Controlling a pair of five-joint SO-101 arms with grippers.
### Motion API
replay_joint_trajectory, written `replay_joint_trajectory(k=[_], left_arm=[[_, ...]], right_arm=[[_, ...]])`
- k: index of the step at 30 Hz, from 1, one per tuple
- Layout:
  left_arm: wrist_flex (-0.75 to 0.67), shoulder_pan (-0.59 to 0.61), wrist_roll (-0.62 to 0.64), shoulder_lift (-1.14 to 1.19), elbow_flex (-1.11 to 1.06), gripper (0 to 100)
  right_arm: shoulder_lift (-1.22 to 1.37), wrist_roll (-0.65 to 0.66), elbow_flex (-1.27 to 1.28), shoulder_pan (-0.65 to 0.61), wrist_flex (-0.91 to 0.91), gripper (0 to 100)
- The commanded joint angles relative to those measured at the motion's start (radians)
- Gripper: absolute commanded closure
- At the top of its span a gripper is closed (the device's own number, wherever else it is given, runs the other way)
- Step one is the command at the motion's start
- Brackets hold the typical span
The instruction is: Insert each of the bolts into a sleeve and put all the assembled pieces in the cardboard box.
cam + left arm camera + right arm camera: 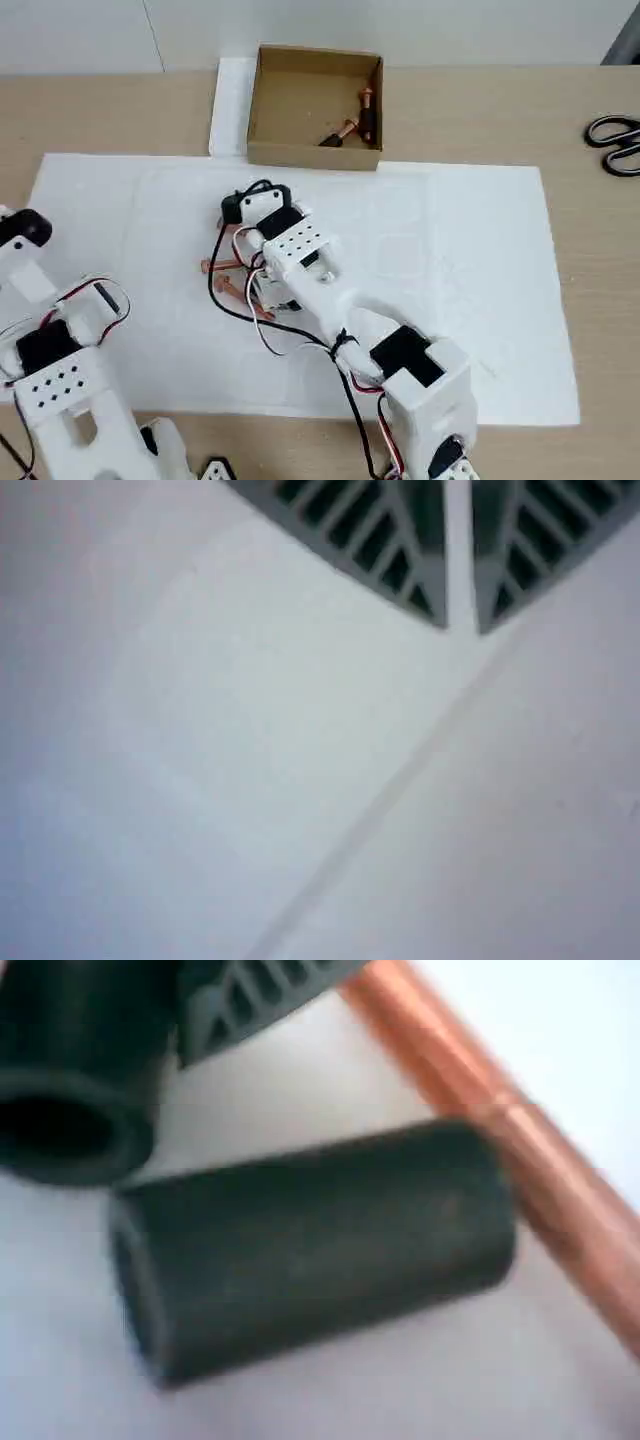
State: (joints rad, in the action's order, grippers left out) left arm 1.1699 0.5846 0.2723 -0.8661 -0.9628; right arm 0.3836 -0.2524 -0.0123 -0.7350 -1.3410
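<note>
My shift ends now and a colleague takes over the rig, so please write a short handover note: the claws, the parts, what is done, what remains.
Left claw: over bare white paper; open or shut is unclear.
Right claw: low over the loose parts; state unclear.
Parts: two black sleeves and a copper bolt lie on the paper by the right claw. The high view shows several loose bolts beside that arm.
Done: what look like two assembled pieces lie in the cardboard box.
Left: sleeve the loose bolts, then box them.
</note>
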Motion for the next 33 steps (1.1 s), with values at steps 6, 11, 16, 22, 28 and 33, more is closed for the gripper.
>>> replay_joint_trajectory(k=[6,11,16,22,28,33], left_arm=[[-0.026,-0.002,0.003,-0.021,-0.021,99],[0.0,-0.097,0.003,-0.026,-0.044,99],[0.017,-0.152,0.114,-0.018,0.082,99],[0.014,-0.272,0.15,-0.017,0.154,99],[-0.015,-0.377,0.322,0.0,0.177,99],[-0.146,-0.4,0.486,0.11,0.242,99]], right_arm=[[-0.008,-0.005,-0.009,-0.022,-0.001,99.4],[-0.07,-0.005,-0.114,-0.018,-0.15,99.4],[-0.245,-0.005,-0.245,0.018,-0.236,99.4],[-0.384,-0.003,-0.252,0.128,-0.236,99.4],[-0.414,-0.005,-0.252,0.206,-0.226,99.4],[-0.406,-0.006,-0.25,0.211,-0.202,99.4]])
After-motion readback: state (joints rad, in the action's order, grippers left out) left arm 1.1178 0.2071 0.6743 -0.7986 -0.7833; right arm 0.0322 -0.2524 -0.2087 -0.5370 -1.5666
